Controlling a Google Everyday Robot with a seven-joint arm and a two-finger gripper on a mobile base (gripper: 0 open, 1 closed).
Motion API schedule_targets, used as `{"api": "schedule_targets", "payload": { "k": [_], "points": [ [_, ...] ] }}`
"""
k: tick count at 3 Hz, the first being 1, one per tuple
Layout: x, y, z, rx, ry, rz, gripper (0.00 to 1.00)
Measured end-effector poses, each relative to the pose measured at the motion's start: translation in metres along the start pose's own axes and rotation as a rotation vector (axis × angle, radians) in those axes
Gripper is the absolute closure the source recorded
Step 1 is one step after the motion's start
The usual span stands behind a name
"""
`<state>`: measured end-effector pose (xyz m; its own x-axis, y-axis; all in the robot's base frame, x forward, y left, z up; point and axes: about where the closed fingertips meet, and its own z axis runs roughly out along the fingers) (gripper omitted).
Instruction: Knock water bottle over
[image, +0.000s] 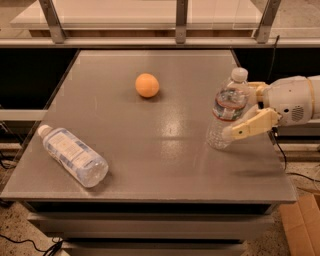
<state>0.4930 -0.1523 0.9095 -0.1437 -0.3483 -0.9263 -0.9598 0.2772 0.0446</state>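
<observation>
– Where is the water bottle?
– You have the water bottle (227, 107) standing near the 3 o'clock edge of the desk (165, 165), cap leaning slightly toward 1 o'clock
– And the end effector?
– Your end effector (239, 111) sits at 3 o'clock, spread apart and gripping nothing. The near finger (250, 127) seems to touch the bottle's lower side. An orange ball (147, 85) lies toward 12 o'clock, and a wider bottle (75, 156) lies on its side at 8 o'clock
</observation>
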Motion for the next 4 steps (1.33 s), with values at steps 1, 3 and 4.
{"api": "schedule_targets", "payload": {
  "k": [1,3,4],
  "points": [
    [-0.004,0.0,0.005,-0.013,-0.013,-0.014,0.41],
    [-0.009,-0.005,0.005,-0.03,0.0,-0.063,0.87],
    [-0.016,-0.011,-0.003,-0.027,0.069,-0.149,1.0]
  ]
}}
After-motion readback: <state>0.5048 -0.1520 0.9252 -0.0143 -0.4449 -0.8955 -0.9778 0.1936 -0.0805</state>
